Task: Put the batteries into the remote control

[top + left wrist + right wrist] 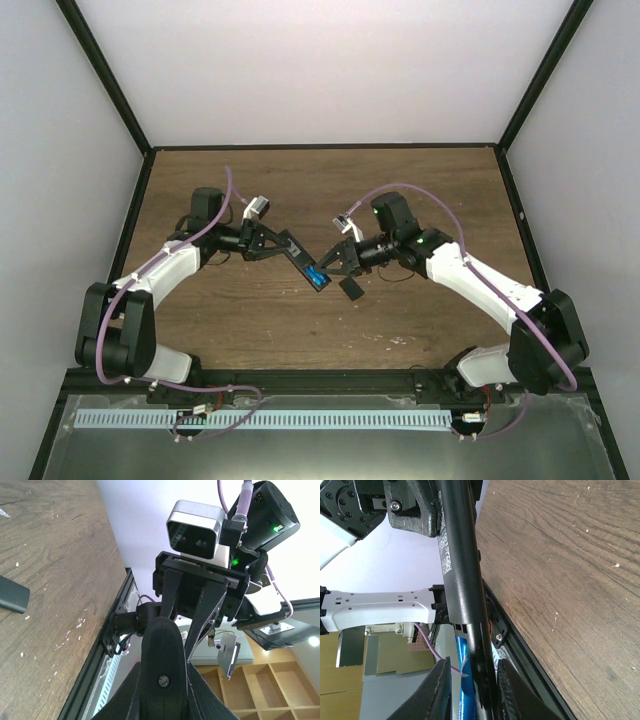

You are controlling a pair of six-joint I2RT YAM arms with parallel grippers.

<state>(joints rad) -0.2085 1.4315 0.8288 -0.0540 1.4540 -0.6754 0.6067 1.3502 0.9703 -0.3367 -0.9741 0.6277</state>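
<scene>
My left gripper (pixel 275 243) is shut on the remote control (pixel 298 256), a slim black bar held above the table and pointing toward the right arm. Bright blue of the batteries (pixel 319 277) shows in the recess at its far end; how many are there I cannot tell. In the left wrist view the remote (pixel 162 650) fills the gap of that gripper (pixel 163 665). My right gripper (pixel 472 667) straddles the remote's (pixel 457 565) far end, narrowly open. One finger touches the black edge. A small gap separates the other from the blue battery (pixel 466 680).
A small flat black piece (pixel 351 289) lies on the wooden table just below the right gripper, and the same piece (pixel 12 594) appears in the left wrist view. Black frame rails border the table (pixel 400 190).
</scene>
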